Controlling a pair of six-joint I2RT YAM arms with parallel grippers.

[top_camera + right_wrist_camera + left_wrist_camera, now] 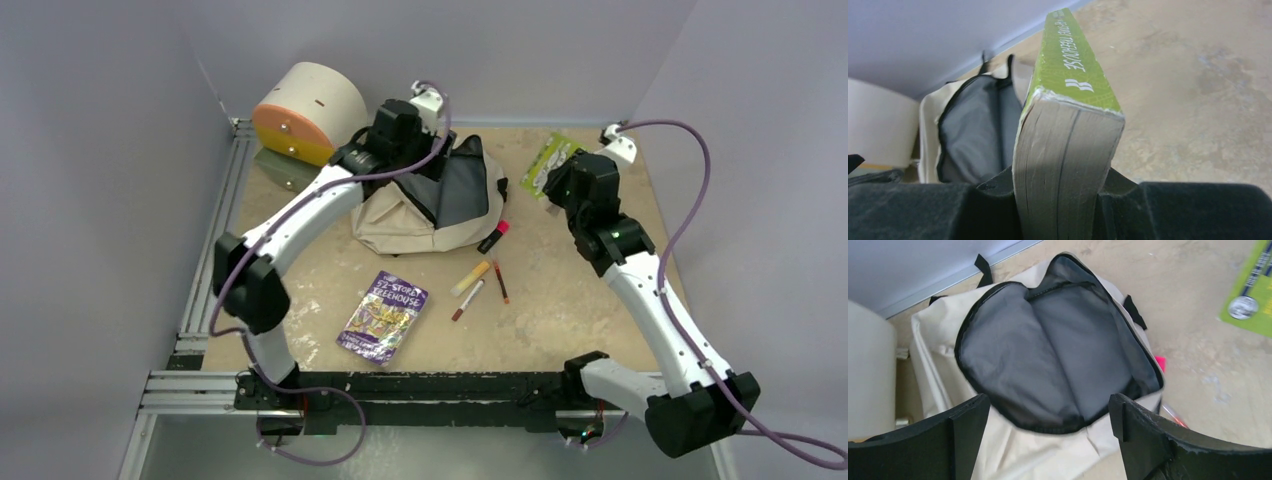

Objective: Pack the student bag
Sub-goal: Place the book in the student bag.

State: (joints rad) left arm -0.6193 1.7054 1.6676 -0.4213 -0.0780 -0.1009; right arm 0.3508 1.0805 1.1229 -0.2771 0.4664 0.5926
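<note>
The student bag (420,215) is a beige backpack lying at the table's back middle, its black zipper open and the dark grey lining (1048,355) exposed. My left gripper (1048,412) hovers open well above the back part of the bag, with nothing between its fingers. My right gripper (1063,190) is shut on a green paperback book (1073,70), held on edge with its pages towards the camera. From above, that green book (553,158) sits at the back right, to the right of the bag (973,135).
A purple paperback (384,315) lies on the table in front of the bag. Several markers and pens (478,282) lie to its right, a pink-capped one (495,237) by the bag. A cream-and-orange cylindrical drawer unit (305,110) stands at the back left.
</note>
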